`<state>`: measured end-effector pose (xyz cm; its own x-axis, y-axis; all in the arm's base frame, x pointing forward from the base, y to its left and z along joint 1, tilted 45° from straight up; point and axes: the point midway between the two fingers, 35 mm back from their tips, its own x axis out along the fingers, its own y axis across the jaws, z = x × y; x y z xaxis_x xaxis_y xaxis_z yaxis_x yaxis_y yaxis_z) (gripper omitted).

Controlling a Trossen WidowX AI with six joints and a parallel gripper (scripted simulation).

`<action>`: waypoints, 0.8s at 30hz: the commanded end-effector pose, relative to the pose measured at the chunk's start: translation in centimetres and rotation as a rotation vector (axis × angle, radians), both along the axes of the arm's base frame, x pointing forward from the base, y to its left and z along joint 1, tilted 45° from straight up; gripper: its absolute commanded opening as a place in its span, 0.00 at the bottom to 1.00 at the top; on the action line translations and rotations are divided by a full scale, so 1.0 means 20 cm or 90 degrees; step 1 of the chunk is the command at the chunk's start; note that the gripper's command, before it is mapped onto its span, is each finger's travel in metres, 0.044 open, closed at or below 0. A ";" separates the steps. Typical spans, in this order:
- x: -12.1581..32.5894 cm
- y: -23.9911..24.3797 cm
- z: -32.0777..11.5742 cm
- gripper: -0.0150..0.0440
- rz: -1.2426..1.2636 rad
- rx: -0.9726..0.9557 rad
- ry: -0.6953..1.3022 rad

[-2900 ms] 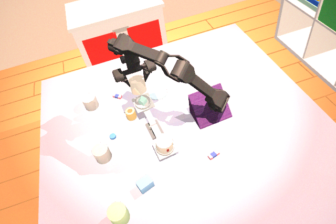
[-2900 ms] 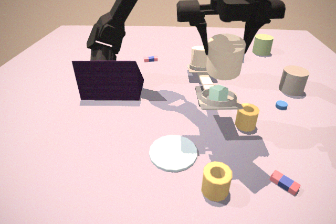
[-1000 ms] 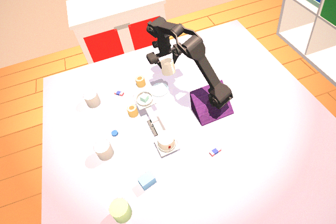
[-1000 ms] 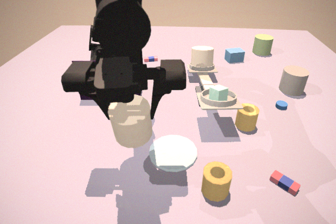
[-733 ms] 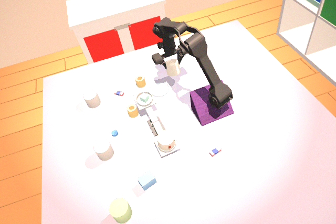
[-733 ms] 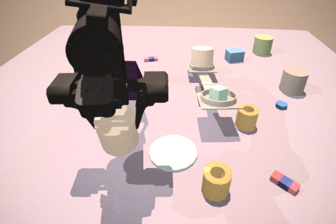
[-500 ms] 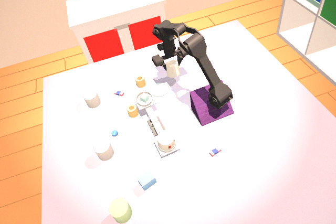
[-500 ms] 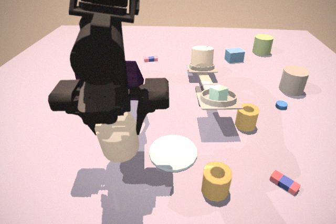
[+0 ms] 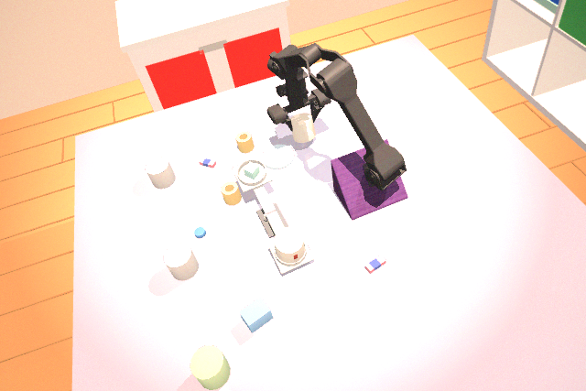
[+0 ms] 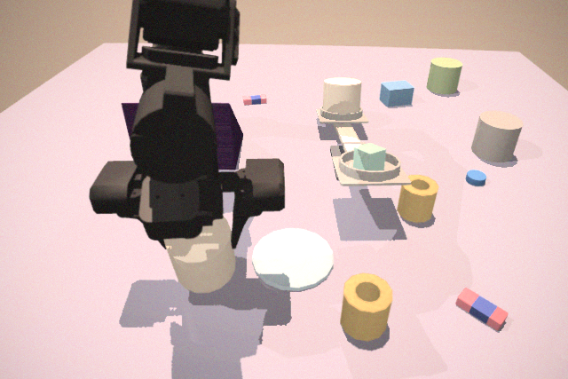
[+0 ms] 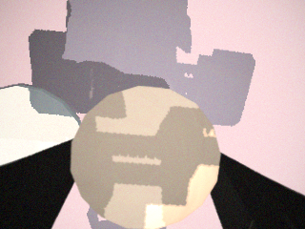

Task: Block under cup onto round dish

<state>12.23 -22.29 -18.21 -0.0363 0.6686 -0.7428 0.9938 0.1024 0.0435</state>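
My gripper (image 9: 302, 123) (image 10: 200, 246) (image 11: 145, 148) is shut on a cream cup (image 9: 303, 132) (image 10: 206, 269) (image 11: 143, 145), slightly tilted and held low, seemingly just above the table. The white round dish (image 9: 279, 157) (image 10: 293, 256) (image 11: 29, 126) lies right beside it, with no cup above it. The mint-green block (image 9: 252, 170) (image 10: 369, 157) sits uncovered inside the ring on one end of the balance (image 9: 264, 196) (image 10: 347, 134), the end nearer the dish. The other cream cup (image 9: 289, 250) (image 10: 342, 96) stands upright on the far end.
Two yellow hollow cylinders (image 9: 244, 143) (image 10: 366, 308) (image 9: 231, 194) (image 10: 417, 201) flank the block's end of the balance. A purple wedge (image 9: 342, 188) (image 10: 232, 136) stands by the arm's base. Two grey-beige cylinders (image 9: 161, 174) (image 9: 182, 265), a blue box (image 9: 256, 315) and a green cylinder (image 9: 211, 367) stand farther off.
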 end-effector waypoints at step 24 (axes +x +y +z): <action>0.00 0.01 -0.01 1.00 -0.001 0.000 0.000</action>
<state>12.20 -21.59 -18.88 -0.0362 0.6702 -0.7413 0.9940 0.1007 0.0425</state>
